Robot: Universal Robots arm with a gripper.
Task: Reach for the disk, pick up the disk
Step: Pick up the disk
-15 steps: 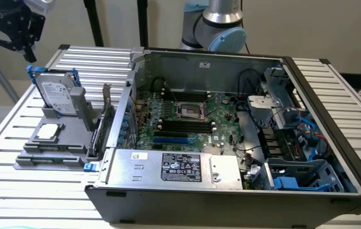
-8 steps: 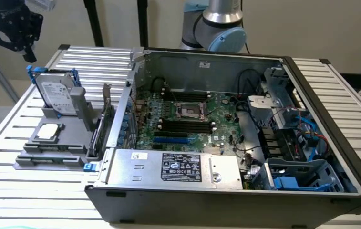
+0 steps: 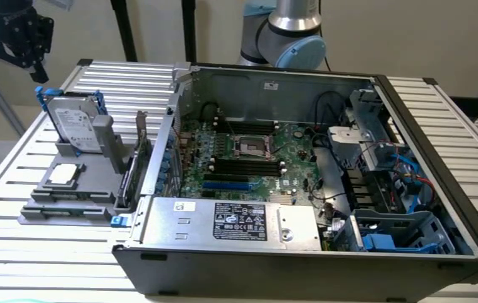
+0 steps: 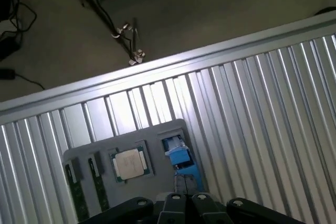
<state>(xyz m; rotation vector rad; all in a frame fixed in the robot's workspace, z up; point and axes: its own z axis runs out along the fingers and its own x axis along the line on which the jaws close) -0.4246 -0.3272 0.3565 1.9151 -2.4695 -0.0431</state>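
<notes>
Fingers of the gripper (image 4: pixel 185 202) were pressed together, with nothing between them. In the exterior view the gripper hung high over the table (image 3: pixel 28 259), above and toward the exterior view's left of the disk (image 3: pixel 77 121), well apart from it.

The disk stood upright on its edge in a slot of a grey holder (image 3: pixel 95 203), label face showing, its blue bracket (image 3: pixel 47 95) poking up at the top. A small square chip (image 3: pixel 64 174) lay flat on the same holder just in front of it, and the open computer case (image 3: pixel 306 268) sat beside the holder on the exterior view's right. From the wrist, the bracket's blue edge showed just beyond the fingertips, next to the chip.

By my reading, the reach was barely under way and no grasp had begun. A pickup would call for the fingers to spread first, then line up over the disk's thin upper edge, clear of the holder's walls and of the chip.
</notes>
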